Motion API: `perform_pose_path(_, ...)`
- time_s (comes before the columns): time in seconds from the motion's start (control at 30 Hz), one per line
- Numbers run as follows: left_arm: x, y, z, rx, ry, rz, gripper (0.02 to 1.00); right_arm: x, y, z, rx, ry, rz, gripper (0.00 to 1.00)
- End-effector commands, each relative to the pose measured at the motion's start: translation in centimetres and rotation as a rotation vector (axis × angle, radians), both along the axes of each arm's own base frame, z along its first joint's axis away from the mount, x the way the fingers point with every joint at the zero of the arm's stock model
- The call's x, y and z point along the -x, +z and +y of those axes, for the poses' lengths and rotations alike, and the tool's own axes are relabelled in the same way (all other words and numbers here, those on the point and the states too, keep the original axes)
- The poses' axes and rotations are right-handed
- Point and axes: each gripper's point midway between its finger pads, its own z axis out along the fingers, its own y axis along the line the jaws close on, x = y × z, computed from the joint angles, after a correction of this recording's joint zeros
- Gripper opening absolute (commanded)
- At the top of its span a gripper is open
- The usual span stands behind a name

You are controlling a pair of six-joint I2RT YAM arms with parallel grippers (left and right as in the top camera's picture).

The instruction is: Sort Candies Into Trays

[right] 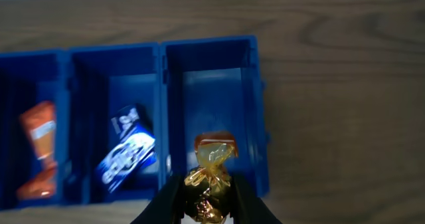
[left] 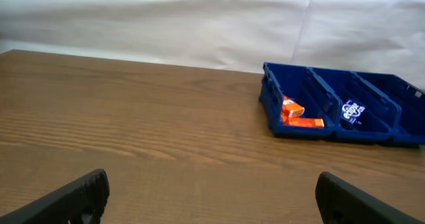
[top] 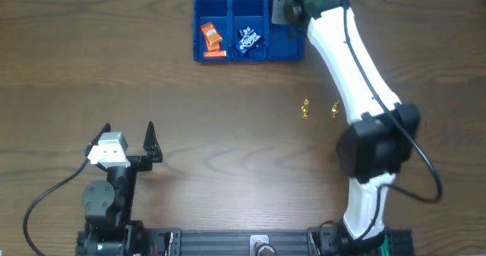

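On the left side of the table [top: 190, 134], near the robot's base, the left hand [top: 128, 127] is held still well above the bare wood. Its two fingers [left: 80, 196] are standing wide apart and are holding nothing.

Farther away, toward the middle, the blue tray [top: 249, 58] is sitting flat on the table. It is showing three compartments side by side. In the left compartment, the orange candies [top: 212, 37] are lying together, one against the wall and one flat beside it. In the middle compartment, the blue candy [top: 249, 39] is lying at a slant on the floor of the tray.

The right arm is reaching across to the far right end of the tray, and the right hand [top: 285, 9] is hanging above the right compartment. In the right wrist view this hand [right: 209, 207] is gripping a gold candy [right: 211, 181] between its closed-in fingers, with the twisted wrapper sticking out over the compartment's floor.

To the right of the tray and nearer to the robot, two gold candies [top: 305, 109] are lying on the table, close to each other and just beside the right arm.
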Motion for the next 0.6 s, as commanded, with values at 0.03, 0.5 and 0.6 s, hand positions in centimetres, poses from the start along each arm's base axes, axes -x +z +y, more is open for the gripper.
perform_pose_path(0.03, 0.1, -1.7, 0.2, -0.017, 0.006, 0.051, 0.998, -1.5, -3.9, -0.4, 0.01, 0.02, 0.055, 0.185)
perform_pose_path(0.5, 0.1, -1.7, 0.2, -0.017, 0.006, 0.051, 0.998, -1.3, -6.6, 0.2, -0.008, 0.038, 0.114, 0.514)
perform_pose_path(0.6, 0.1, -1.7, 0.2, -0.017, 0.006, 0.051, 0.998, -1.3, -5.6, 0.1, 0.004, 0.056, 0.096, 0.59)
